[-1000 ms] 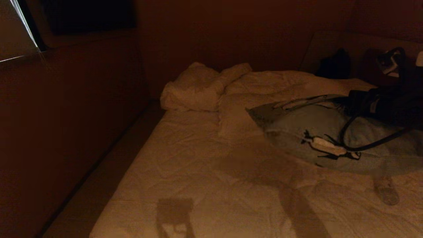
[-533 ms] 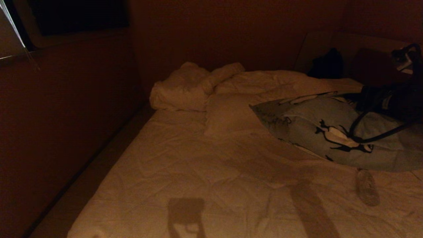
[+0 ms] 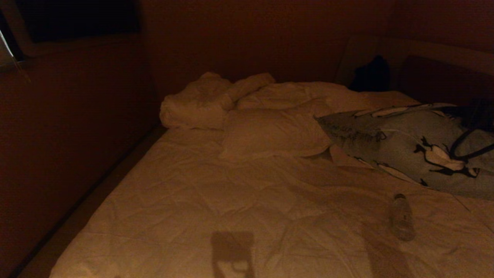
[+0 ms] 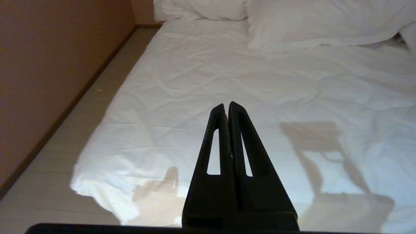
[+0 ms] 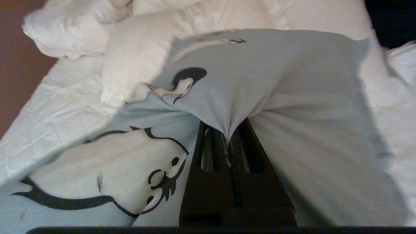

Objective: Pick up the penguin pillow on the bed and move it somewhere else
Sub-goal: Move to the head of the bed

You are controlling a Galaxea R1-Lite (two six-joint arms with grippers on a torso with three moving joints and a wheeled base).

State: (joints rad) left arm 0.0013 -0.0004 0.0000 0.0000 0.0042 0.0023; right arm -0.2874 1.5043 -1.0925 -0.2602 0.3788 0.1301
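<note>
Mid-carry: right gripper (image 5: 229, 143) pinches grey-blue penguin-print pillow (image 3: 409, 143) fabric at frame right (left gripper (image 4: 227, 109) pressed together); next, set it down on rumpled cream-white bed (image 3: 216, 208).

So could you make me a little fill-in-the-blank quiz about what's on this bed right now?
1. The right hand is pinching the fabric of the ____ pillow.
2. A clear plastic ____ lies on the bed in front of that pillow.
3. The left hand holds ____.

Missing words: penguin; bottle; nothing

Probably a dim bedroom: rumpled bed (image 3: 239, 200), padded headboard (image 3: 436, 58).
</note>
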